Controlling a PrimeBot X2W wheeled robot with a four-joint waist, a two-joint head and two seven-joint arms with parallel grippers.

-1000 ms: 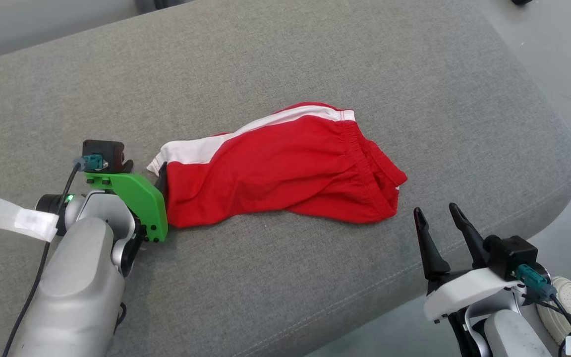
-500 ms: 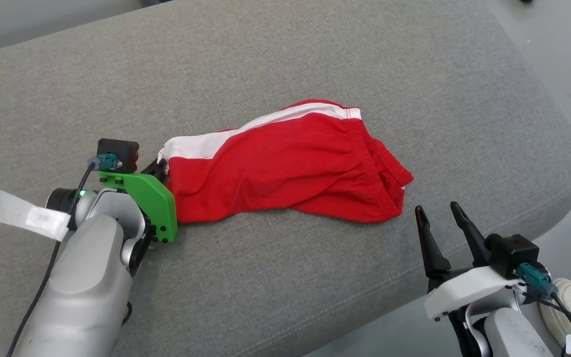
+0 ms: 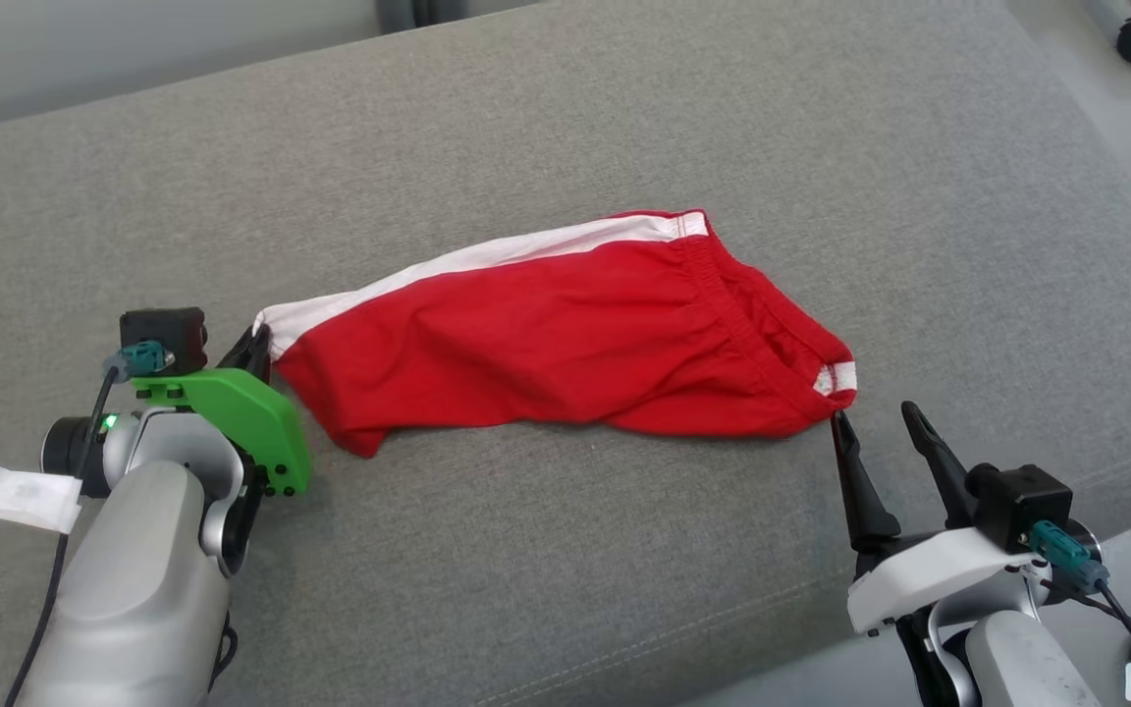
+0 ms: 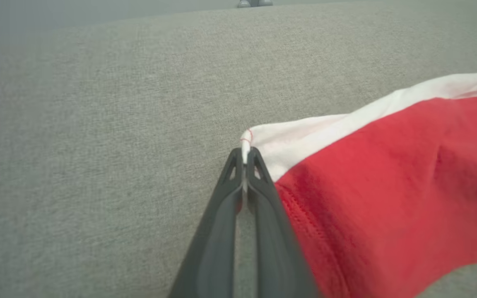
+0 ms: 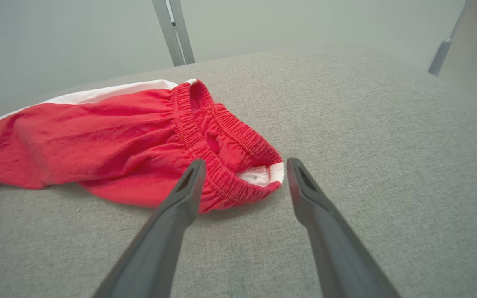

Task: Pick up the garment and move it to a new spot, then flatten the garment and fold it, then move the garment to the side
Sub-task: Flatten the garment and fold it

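Pinching thin white hem corner: left gripper (image 4: pixel 246 154) jaws clamped on edge of red cotton shorts with white side stripe (image 3: pixel 565 344). Little cloth between jaws, so hard tug likely slips it free. Right gripper (image 5: pixel 242 165) jaws spread, empty; elastic waistband (image 5: pixel 222 182) just beyond tips. Risk there: closing short, or catching single layer, or pinching grey woven cushion (image 3: pixel 526 118). Shorts lie stretched between both jaw pairs, creased, unfolded.

Silver forearm (image 3: pixel 134 579), green bracket (image 3: pixel 242 417), white bracket (image 3: pixel 929 579)
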